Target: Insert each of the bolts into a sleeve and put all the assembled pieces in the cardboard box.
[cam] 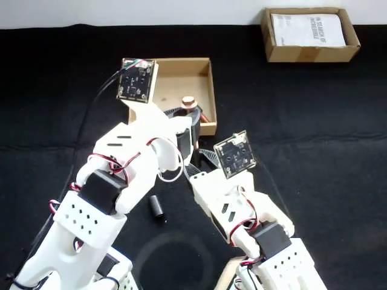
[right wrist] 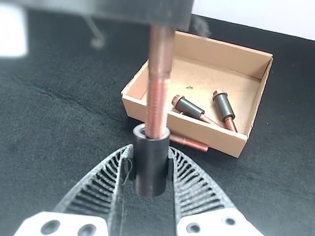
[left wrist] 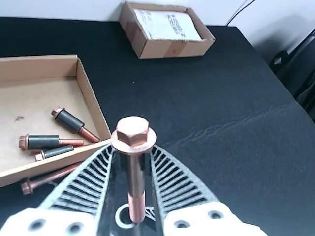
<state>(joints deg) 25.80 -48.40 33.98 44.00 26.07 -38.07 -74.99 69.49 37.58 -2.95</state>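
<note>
One bolt (left wrist: 134, 182) entering a sleeve (right wrist: 150, 169).
My left end effector (left wrist: 133, 147) pinches the bolt, its tip in the mouth of the sleeve clamped in my right end effector (right wrist: 149, 152), just beside the cardboard box (right wrist: 222, 49) toward the desk's (cam: 314, 181) far edge.

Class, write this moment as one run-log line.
left gripper shut on bolt | right gripper shut on sleeve | bolt tip at sleeve mouth | cardboard box holds three assembled pieces | spare bolt beside box
</note>
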